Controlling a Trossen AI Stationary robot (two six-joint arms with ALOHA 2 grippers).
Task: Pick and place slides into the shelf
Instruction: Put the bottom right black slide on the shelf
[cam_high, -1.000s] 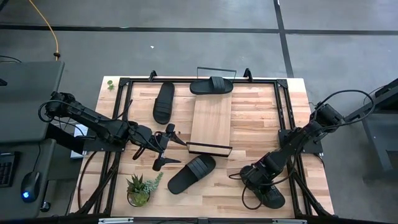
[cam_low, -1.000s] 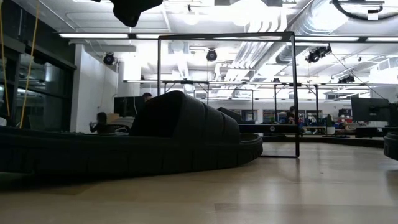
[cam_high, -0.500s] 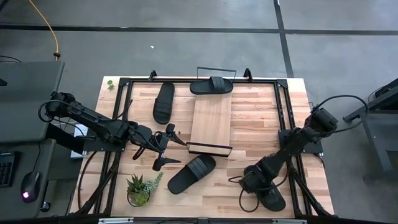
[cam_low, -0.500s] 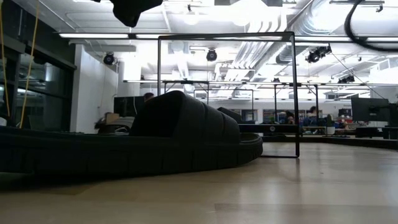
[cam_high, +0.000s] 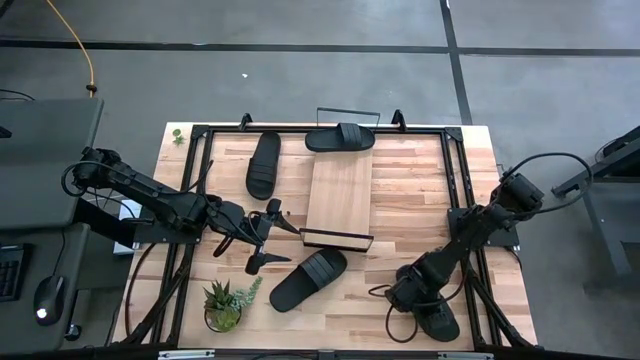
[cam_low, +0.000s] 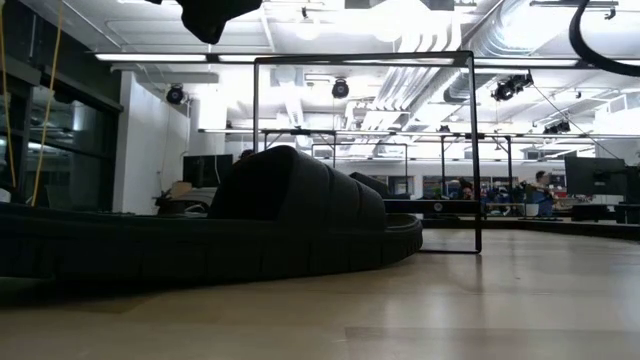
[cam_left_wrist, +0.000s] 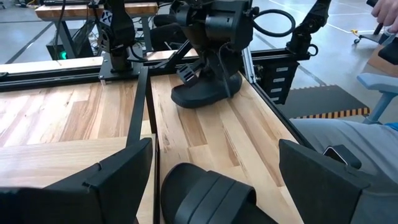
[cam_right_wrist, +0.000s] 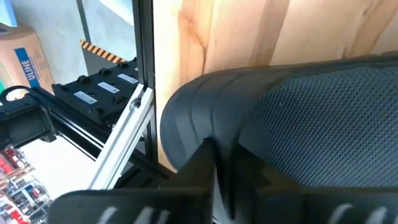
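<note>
Right claw (cam_high: 418, 305) in the high view is clamped onto a slide (cam_high: 436, 318) at the table's (cam_high: 400, 200) near-right corner; left claw (cam_high: 262, 240) gapes empty beside the shelf (cam_high: 340, 196). Right wrist view: fingers (cam_right_wrist: 214, 165) pinch that slide's (cam_right_wrist: 298, 118) edge.

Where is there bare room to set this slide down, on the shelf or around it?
The shelf board is bare end to end. Tabletop right of it, up to the black frame rail, is also free. Crowded: in front of the shelf, where the left claw hovers open beside a slide.
</note>
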